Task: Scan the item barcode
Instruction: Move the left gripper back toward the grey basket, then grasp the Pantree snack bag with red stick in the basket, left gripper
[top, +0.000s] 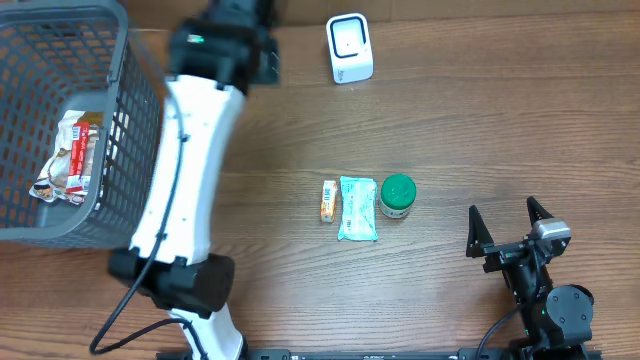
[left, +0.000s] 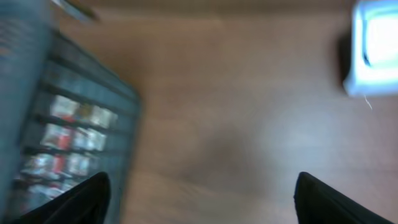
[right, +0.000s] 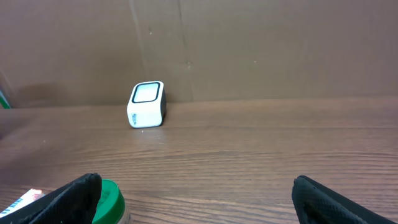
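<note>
The left arm reaches over the far-left part of the desk (top: 450, 120). Its left fingers (left: 81, 202) are spread wide with nothing between them, hanging between the basket (top: 125, 110) and the scanner (top: 350, 48) (the wrist view is smeared, so it gives little else). A red-and-white snack pack (top: 70, 160) lies in the basket, which I take to be the bin for goods already scanned.

Three things wait mid-desk in a tight row, flat and within either arm's reach. They are a small orange pack (top: 329, 201), a teal sachet (top: 357, 208) just beside it, and a green-lidded jar (top: 397, 195) on the right. Which is next I cannot tell, and no barcode is legible.

The right fingers (right: 74, 199) are fully open and empty. They are parked low at the near-right edge, likely to leave the left arm room. The scanner stands at the back with its window tilted toward the arms, so an item can be shown to it.
</note>
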